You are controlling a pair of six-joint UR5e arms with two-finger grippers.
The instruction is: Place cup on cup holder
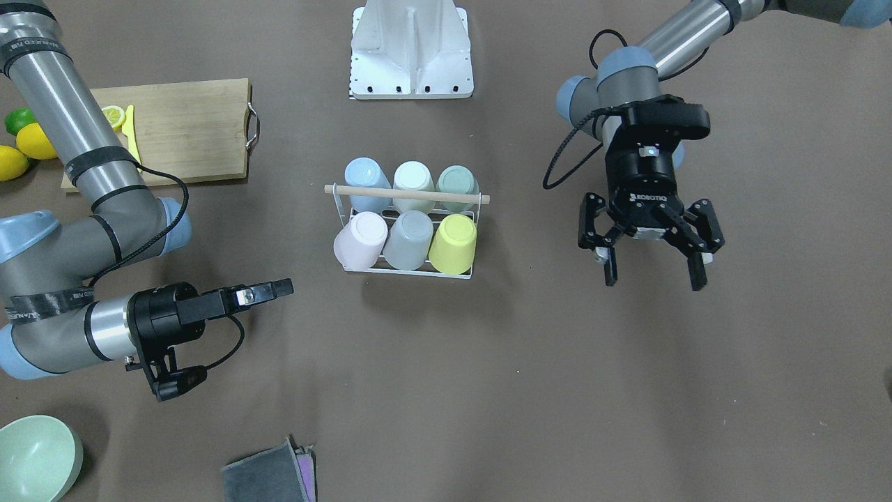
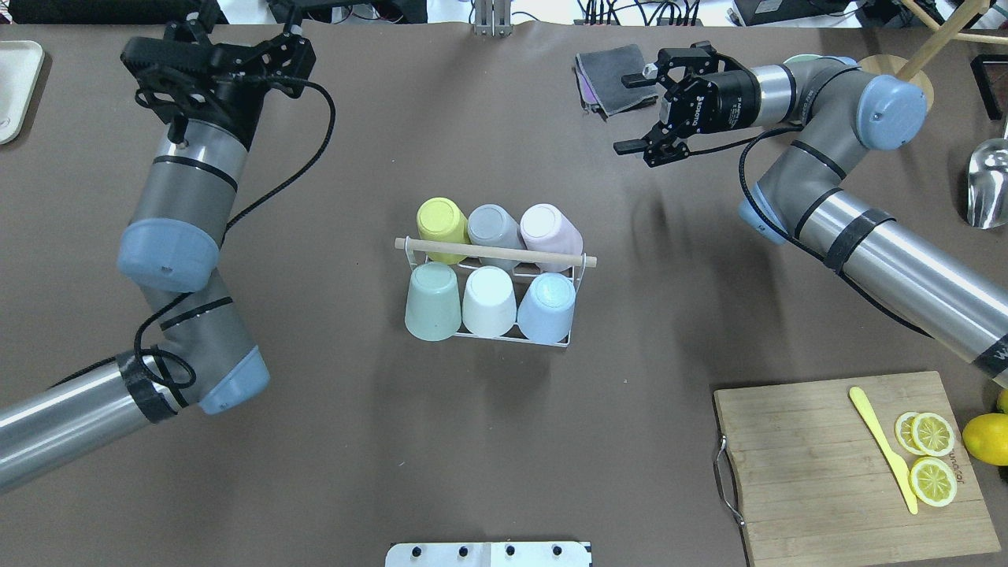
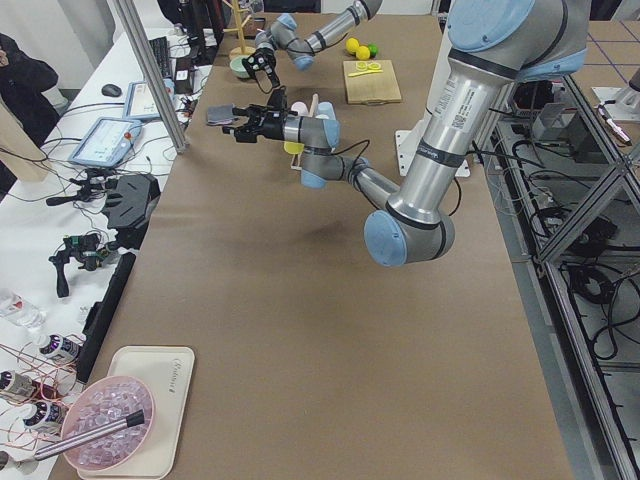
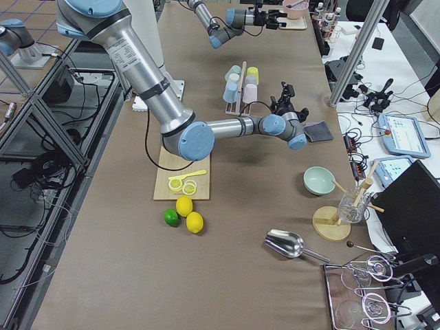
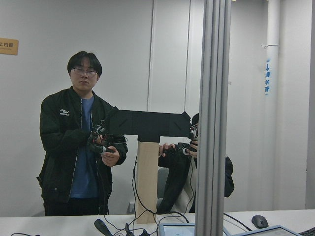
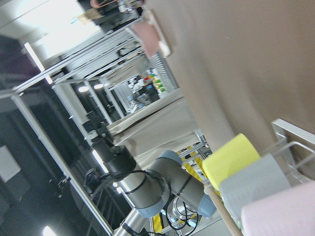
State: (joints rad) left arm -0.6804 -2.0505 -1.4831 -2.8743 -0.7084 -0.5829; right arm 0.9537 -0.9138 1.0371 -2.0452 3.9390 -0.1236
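Six cups inverted on cup holder, so they stay put. My left gripper, right gripper both spread, empty; holder well apart, btwn them. Done, imo.

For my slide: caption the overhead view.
Six inverted cups fill the cup holder; left gripper and right gripper hover open, clear of it.

Left gripper and right gripper aloft, well apart, each with 2 jaws spread wide, empty.
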